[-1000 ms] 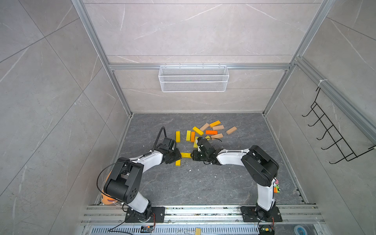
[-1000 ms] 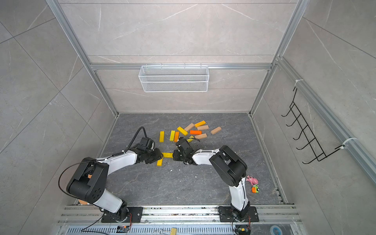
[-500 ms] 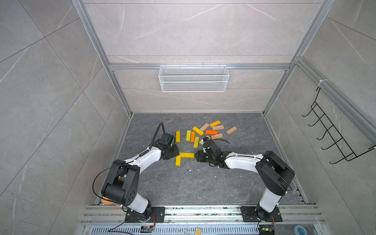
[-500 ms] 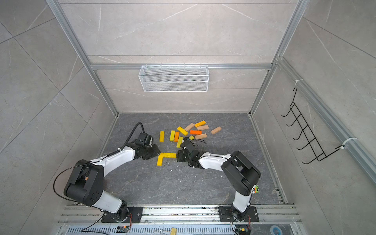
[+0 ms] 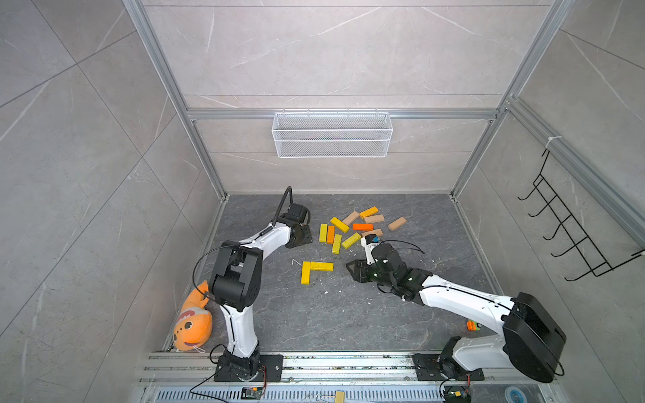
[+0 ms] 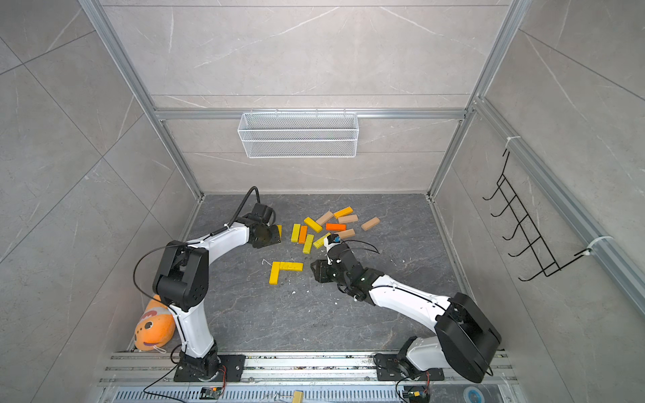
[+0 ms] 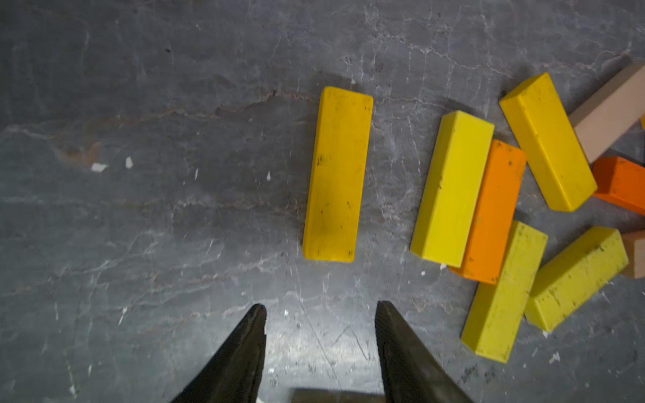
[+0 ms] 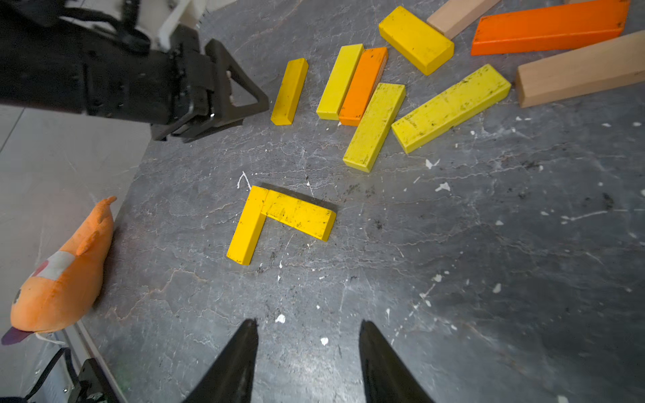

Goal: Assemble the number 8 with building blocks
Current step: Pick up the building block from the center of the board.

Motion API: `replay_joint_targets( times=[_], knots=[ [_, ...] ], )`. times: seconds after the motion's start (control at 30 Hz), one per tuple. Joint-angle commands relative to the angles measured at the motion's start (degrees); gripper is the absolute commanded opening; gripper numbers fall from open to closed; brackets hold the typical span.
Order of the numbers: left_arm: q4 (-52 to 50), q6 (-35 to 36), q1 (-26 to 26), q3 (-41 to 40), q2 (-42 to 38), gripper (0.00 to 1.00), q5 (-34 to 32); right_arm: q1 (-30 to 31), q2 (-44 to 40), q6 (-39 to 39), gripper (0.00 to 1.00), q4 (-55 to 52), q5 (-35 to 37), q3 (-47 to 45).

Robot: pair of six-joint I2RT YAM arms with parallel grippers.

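**Corner laid, both end effectors empty**

On the desk (image 5: 314, 314): yellow L (image 5: 306, 269), two building blocks lying flat and touching at a right angle.

Straight beyond the yellow L, toward the back wall: left end effector (image 7: 321, 307), released, jaws apart over bare desk, grips nothing. Points at a lone yellow block (image 7: 336, 174) lying flat just ahead of the fingertips, apart from them. Hides nearly all of that block in both top views, so cannot tell from there how close the two stand.

Just right of the yellow L, level with it: right end effector (image 8: 308, 322), likewise released and empty. Faces the L without touching it.

Beyond the yellow L and to its right: loose pile (image 5: 349, 226) of yellow, orange and tan bars, flat on the desk at mixed angles, several touching side to side. Farthest right of the L, apart from the pile: single tan block (image 5: 397, 223).

Well left of the yellow L and nearer the arm bases: orange plush fish (image 5: 193, 324), at the desk's edge against the side wall.

High beyond the yellow L, on the back wall: white wire basket (image 5: 331, 134).
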Motion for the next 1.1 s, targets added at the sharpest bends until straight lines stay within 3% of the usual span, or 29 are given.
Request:
replay_joint_targets(
  times=[0.0, 0.6, 0.87, 1.07],
  knots=[
    [-2.24, 2.82, 0.28, 4.47, 3.08, 0.54, -2.82, 0.33, -3.27, -1.78, 0.51, -4.26, 2.14, -1.12],
    [-4.52, 7.37, 0.21, 15.12, 14.31, 0.52, -2.82, 0.33, -5.98, -2.04, 0.51, -7.22, 4.56, -2.64],
    [-4.79, 7.54, -0.25, 15.73, 14.85, 0.34, -4.02, 0.34, -7.38, -1.77, 0.51, -8.05, 5.44, -3.90],
    [-6.20, 7.46, -2.48, 12.78, 7.97, 0.29, -5.44, 0.33, -10.96, -2.17, 0.50, -10.07, 5.64, -4.95]
  ],
)
